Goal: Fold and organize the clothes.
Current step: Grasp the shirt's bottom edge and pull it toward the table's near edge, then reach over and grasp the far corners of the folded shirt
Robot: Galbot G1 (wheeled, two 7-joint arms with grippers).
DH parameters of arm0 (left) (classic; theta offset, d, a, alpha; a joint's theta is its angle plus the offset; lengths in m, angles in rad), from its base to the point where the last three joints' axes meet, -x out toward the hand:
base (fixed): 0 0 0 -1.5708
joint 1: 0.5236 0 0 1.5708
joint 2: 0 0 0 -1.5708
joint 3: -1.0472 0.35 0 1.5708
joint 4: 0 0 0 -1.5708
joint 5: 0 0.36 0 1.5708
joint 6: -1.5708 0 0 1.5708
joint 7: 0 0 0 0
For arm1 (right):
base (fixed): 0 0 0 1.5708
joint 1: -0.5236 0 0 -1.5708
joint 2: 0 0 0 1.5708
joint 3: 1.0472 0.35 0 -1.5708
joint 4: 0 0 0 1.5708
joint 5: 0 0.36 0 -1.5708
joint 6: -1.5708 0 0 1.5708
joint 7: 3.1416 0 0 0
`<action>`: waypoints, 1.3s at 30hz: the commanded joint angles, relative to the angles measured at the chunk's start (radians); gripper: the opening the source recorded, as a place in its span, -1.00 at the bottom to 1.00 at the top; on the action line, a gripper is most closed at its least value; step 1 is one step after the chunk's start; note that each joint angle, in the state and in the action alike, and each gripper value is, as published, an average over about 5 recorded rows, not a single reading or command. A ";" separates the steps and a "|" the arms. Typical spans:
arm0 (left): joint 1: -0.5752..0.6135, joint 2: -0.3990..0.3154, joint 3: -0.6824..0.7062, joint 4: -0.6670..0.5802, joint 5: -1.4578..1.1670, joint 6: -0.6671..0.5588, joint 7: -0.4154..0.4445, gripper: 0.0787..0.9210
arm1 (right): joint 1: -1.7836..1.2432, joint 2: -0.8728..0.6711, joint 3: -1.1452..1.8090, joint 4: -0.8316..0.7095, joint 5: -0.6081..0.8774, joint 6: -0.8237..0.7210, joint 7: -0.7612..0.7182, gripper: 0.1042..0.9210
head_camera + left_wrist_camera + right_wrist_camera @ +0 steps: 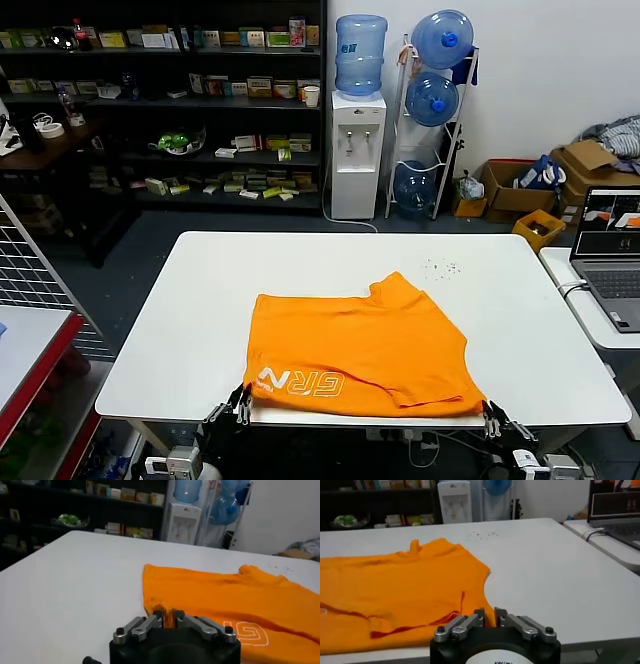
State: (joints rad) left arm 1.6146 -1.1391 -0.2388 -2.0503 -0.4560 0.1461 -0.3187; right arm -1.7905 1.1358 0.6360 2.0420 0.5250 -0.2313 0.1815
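Observation:
The orange T-shirt [360, 345] lies folded flat on the white table [190, 300], its near edge along the table's front edge. White lettering [300, 383] shows near the shirt's front left corner. At that corner sits my left gripper [238, 402], [168, 615]. Its fingers stand slightly apart, with the T-shirt [225, 600] hem in the narrow gap. My right gripper [490, 415], [489, 614] is at the front right corner. It is parted just as little, and the T-shirt [395, 590] edge lies between its fingers.
A laptop [612, 255] rests on a side table to the right. A red-edged table [30, 350] stands at the left. Behind the table are a water dispenser [357, 150], bottle rack and shelves. Small specks [442, 268] dot the table's far right.

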 commanded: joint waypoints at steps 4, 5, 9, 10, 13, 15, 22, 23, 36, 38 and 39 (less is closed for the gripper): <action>-0.021 0.045 -0.082 -0.051 -0.045 -0.009 0.018 -0.15 | 0.066 -0.040 0.016 0.047 -0.023 0.013 -0.005 -0.07; -0.056 0.052 -0.091 -0.042 -0.068 -0.008 0.023 -0.09 | 0.116 -0.055 0.005 0.042 -0.014 0.003 -0.006 -0.01; -0.262 0.074 -0.086 0.053 -0.159 0.011 0.043 0.18 | 0.419 -0.099 -0.102 -0.056 0.017 -0.054 0.000 0.27; -0.323 0.076 -0.072 0.090 -0.188 0.022 0.046 0.26 | 0.511 -0.099 -0.142 -0.104 0.029 -0.070 0.006 0.33; -0.485 0.075 -0.015 0.234 -0.270 0.055 0.049 0.47 | 0.746 -0.079 -0.256 -0.260 0.070 -0.109 0.020 0.54; -0.591 0.072 0.031 0.344 -0.308 0.072 0.052 0.59 | 0.886 -0.053 -0.328 -0.375 0.091 -0.129 0.024 0.67; -0.843 0.037 0.167 0.628 -0.349 0.127 0.078 0.76 | 1.195 0.042 -0.486 -0.777 0.096 -0.162 -0.015 0.76; -0.867 0.030 0.181 0.659 -0.351 0.137 0.077 0.77 | 1.214 0.051 -0.495 -0.810 0.098 -0.174 -0.023 0.76; -0.935 -0.005 0.264 0.768 -0.349 0.196 0.062 0.77 | 1.247 0.063 -0.530 -0.954 0.108 -0.270 -0.078 0.76; -0.932 -0.008 0.267 0.766 -0.347 0.196 0.060 0.77 | 1.240 0.063 -0.529 -0.955 0.106 -0.267 -0.082 0.76; -0.931 -0.010 0.269 0.765 -0.347 0.196 0.059 0.77 | 1.235 0.064 -0.528 -0.953 0.105 -0.266 -0.084 0.76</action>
State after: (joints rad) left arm 0.8058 -1.1342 -0.0343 -1.4168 -0.7759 0.3073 -0.2575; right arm -0.6641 1.1811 0.1647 1.2302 0.6204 -0.4561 0.1186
